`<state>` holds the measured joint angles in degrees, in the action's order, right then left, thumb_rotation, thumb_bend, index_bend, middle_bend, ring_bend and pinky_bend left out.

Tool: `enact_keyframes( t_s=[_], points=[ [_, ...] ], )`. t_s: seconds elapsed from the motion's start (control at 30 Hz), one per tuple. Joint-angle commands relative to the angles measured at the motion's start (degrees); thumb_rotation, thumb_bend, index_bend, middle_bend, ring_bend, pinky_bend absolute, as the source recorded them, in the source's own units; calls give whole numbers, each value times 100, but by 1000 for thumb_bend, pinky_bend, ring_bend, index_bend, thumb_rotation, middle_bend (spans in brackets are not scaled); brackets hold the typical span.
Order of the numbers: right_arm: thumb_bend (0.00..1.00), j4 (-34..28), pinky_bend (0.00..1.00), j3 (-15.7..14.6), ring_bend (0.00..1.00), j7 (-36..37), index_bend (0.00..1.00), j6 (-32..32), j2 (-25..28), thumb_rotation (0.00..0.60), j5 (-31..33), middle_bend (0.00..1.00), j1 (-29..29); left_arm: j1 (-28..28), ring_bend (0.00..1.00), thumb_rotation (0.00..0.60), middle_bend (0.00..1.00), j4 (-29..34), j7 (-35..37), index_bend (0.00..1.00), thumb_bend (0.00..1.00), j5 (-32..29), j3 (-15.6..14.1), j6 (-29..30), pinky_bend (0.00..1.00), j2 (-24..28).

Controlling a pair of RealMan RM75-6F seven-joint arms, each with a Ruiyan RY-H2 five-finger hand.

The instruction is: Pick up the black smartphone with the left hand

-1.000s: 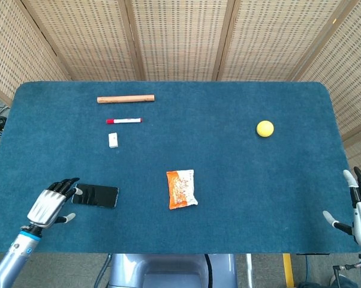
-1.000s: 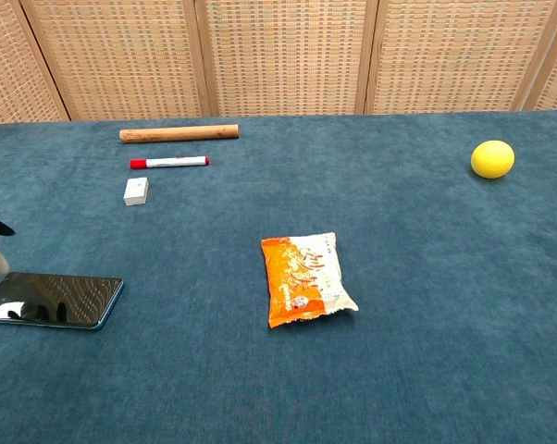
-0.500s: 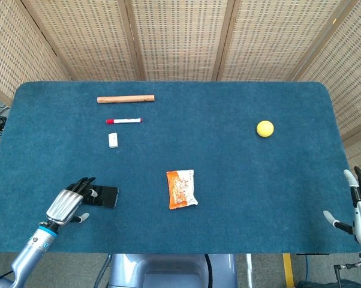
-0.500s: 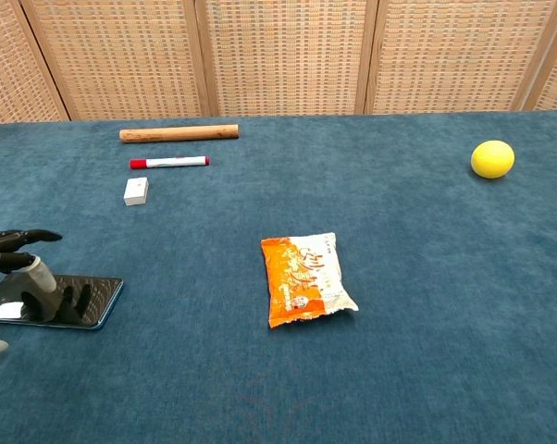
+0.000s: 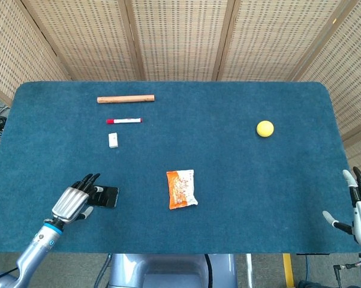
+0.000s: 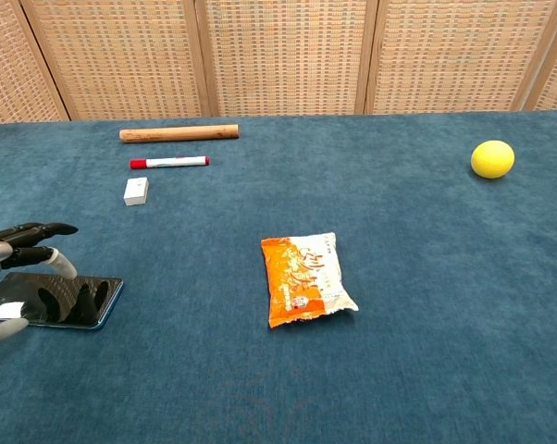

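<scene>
The black smartphone (image 5: pixel 106 196) (image 6: pixel 55 301) lies flat on the blue table near its front left edge. My left hand (image 5: pixel 76 201) (image 6: pixel 19 252) hovers over the phone's left half with its fingers spread and stretched forward, holding nothing. In the chest view the fingers sit just above the screen, which mirrors them. My right hand (image 5: pixel 360 204) hangs off the table's right front corner, fingers apart and empty; the chest view does not show it.
An orange snack packet (image 5: pixel 181 188) (image 6: pixel 306 277) lies mid-table. At the back left are a wooden stick (image 5: pixel 125 98), a red-capped marker (image 5: pixel 124 120) and a small white eraser (image 5: pixel 113 140). A yellow ball (image 5: pixel 265 128) (image 6: pixel 492 158) sits on the right.
My left hand has moved right and forward, from beside the phone's left end to over its left half. The phone and the right hand have stayed put.
</scene>
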<state>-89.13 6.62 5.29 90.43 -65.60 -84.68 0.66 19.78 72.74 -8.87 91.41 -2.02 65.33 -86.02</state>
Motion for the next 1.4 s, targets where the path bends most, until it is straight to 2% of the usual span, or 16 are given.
enact_keyframes(
  t_s=[0.03, 0.47, 0.97, 1.4],
  points=[
    [0, -1, 0, 8, 0, 24, 0, -10, 7, 600, 17, 0, 2, -5, 27, 600, 0, -111, 22, 257, 373, -4, -30, 36, 241, -138],
    [0, 8, 0, 11, 0, 108, 0, -55, 26, 600, 50, 0, 11, -112, 28, 600, 0, -972, 142, 256, 389, 139, -86, 515, 241, -788],
    [0, 4, 0, 13, 0, 166, 0, -81, 45, 600, 70, 0, 14, -260, 28, 600, 0, -1360, 774, 256, 379, 200, -224, 815, 241, -956],
    [0, 8, 0, 3, 0, 167, 0, -107, 41, 600, 72, 0, 24, -254, 28, 600, 0, -1842, 879, 256, 367, 155, -172, 868, 241, -1231]
  ],
)
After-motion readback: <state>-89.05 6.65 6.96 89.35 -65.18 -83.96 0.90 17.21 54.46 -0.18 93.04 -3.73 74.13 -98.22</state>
